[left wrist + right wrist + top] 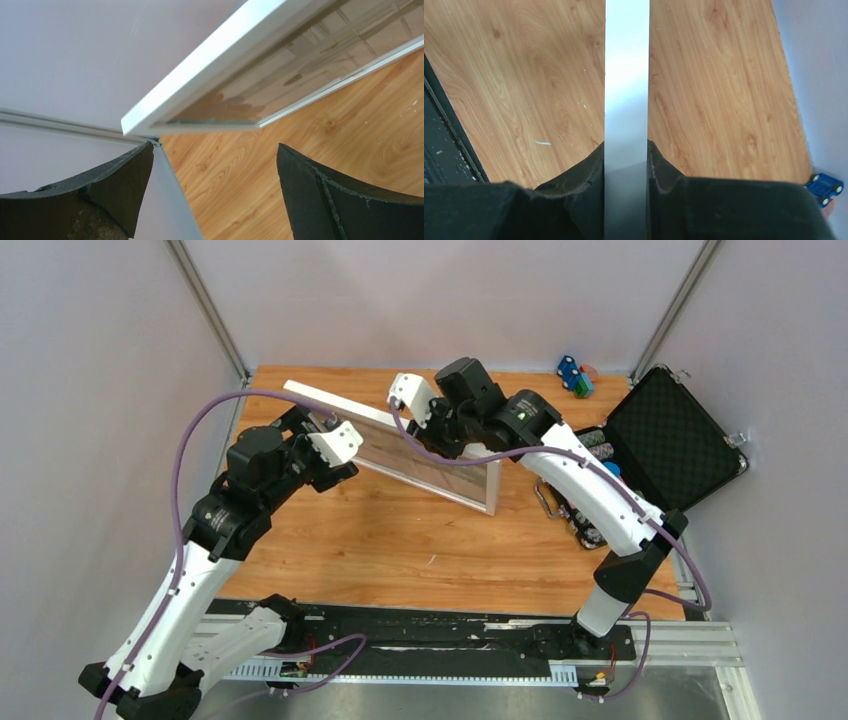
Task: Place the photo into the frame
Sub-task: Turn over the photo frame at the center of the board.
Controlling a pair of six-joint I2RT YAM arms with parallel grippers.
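Currently: frame (400,445) stands on edge at the far middle of the tabletop (400,540), tilted, running diagonally from far left to near right. Cannot tell whether its lower edge touches the wood or hangs just above it. Right fingers (584,170) are clamped on the frame's thin rim, 1 on each face. Left fingers (125,170) are spread wide just beside the frame's left corner, touching nothing.

Step in hand, as I judge it: steady the frame and set it upright. Photo in view inside the frame.

To do it well:
- Bring the left fingers around the rim at the left corner before the right grip loosens; 1 grip on 1 edge lets a wide flat thing swing.
- Close on the rim only, not the pane.
- Lower slowly, long edge first.

Frame appearance: thin, whitish rim; clear pane with a brownish picture showing through and faint reflections. Likely light, stiff and slippery at the rim.
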